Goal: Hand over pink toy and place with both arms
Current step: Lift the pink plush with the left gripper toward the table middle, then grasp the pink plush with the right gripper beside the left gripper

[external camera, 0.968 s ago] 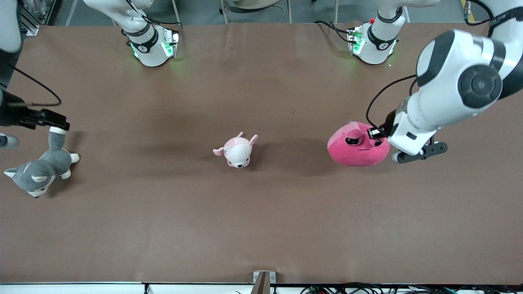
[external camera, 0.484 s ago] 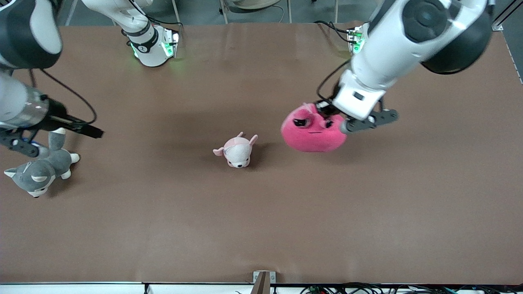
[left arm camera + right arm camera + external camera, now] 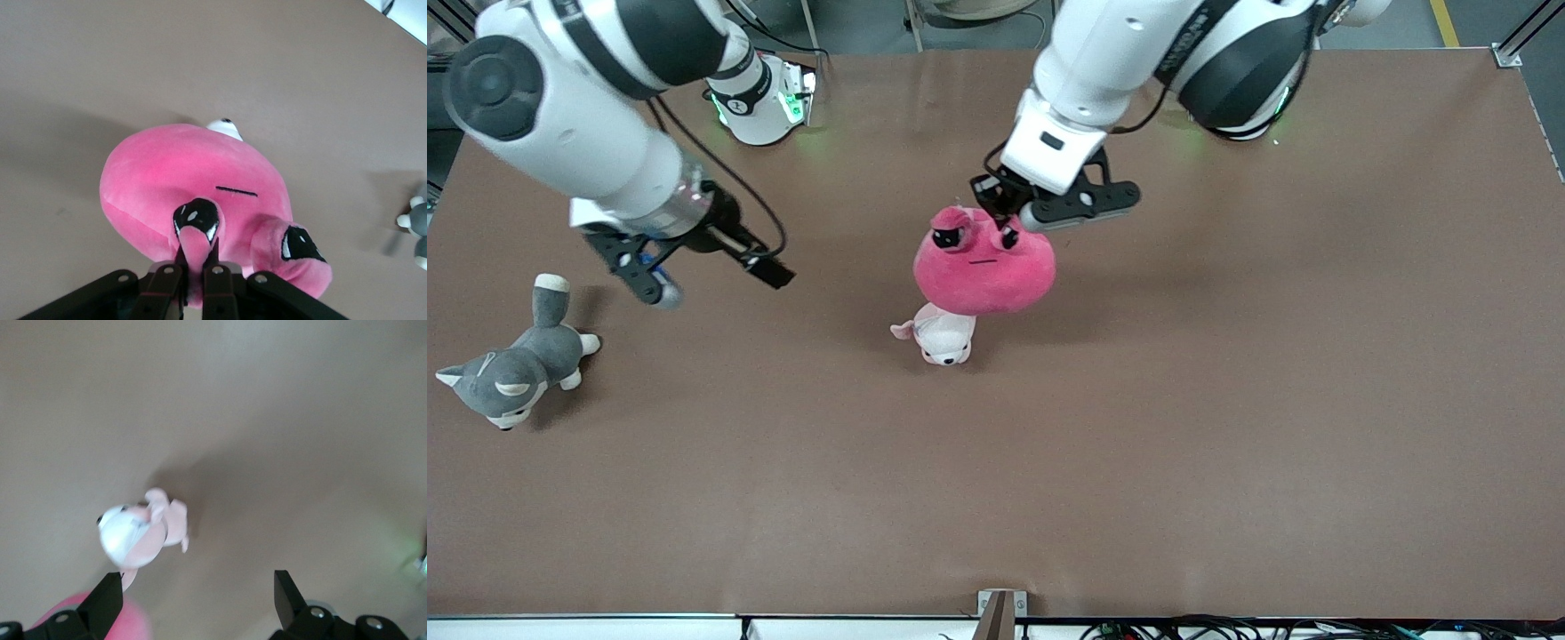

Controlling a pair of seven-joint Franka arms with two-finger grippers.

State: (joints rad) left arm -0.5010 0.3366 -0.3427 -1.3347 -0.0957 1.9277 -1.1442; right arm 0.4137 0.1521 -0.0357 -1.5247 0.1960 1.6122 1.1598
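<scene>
From my remote station, reading the front view from its left edge across: a grey plush cat (image 3: 511,369) lies on the brown tabletop (image 3: 1227,427) at the right arm's end. Above and beside it, the right end effector (image 3: 707,276) hangs in the air over bare tabletop between the grey cat and the middle of the tabletop, its two fingers (image 3: 107,608) spread wide with nothing between them. My right wrist view looks down between those parted fingers at the small pale pink-and-white plush (image 3: 140,530) and catches a sliver of the pink toy (image 3: 127,623) at the frame's edge.

At mid-table, the pink toy (image 3: 983,271) hangs clear of the tabletop, directly beneath the left end effector (image 3: 996,209), which pinches one of its raised eye bumps at the top of the plush. The left wrist view shows the fingers (image 3: 217,283) closed tight on that bump (image 3: 197,227), the round body (image 3: 193,180) dangling below them with its thin line mouth facing the camera. The toy hovers over the small pale plush (image 3: 943,338), covering its upper part in the front view; the pale plush rests on the tabletop. The left arm (image 3: 1138,53) reaches in from its base at the top of the front view.
</scene>
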